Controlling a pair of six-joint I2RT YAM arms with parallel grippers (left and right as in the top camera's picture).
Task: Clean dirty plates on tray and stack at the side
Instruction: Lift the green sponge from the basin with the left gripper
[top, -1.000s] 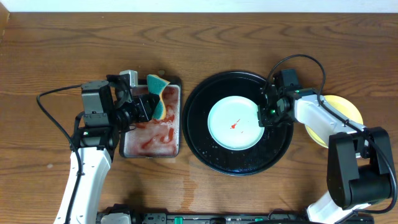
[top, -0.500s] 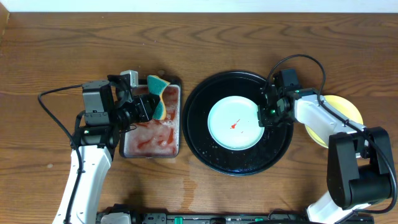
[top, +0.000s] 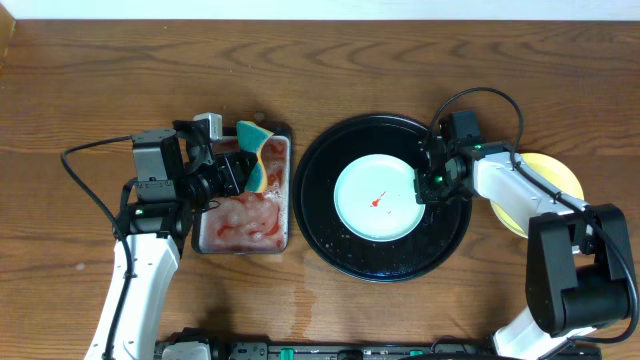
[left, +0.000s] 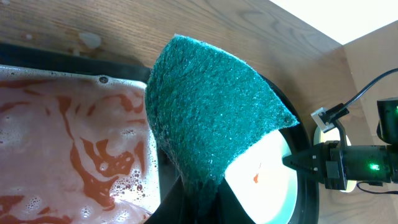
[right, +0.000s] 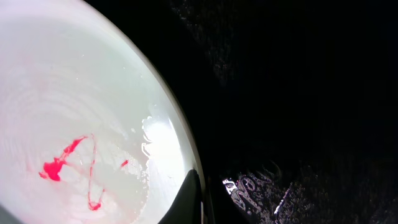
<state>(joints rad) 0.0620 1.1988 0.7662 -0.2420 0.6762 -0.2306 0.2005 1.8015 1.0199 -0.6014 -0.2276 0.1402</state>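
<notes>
Hardly anything has shifted in the last second: both arms sit where they were, and the plates and trays lie as before.

The left tool (top: 238, 172) is clamped on a sponge (top: 256, 158), teal scouring face on one side and yellow on the other. The sponge stands up out of the grip, and in the left wrist view its teal face (left: 211, 118) fills the middle of the picture. Directly under this tool is the sponge tray (top: 291, 200), filled with pink, red-streaked foamy water.

Off to that tool's right, on the wooden surface (top: 100, 80), lies the black tray (top: 380, 262), wet and glossy. One aqua plate (top: 375, 205) rests at its centre with a small red smear (top: 378, 201) on it.

The right tool (top: 424, 186) is low over the black tray, right at the near edge of the aqua plate. The right wrist view shows a dark fingertip (right: 189, 198) at the plate's rim, with the smear (right: 62, 163) just beyond it. Whether this tool is pinching the rim or only touching it, I cannot tell.

Behind the right tool, outside the black tray and partly under the right arm, a yellow plate (top: 562, 178) rests on the surface.
</notes>
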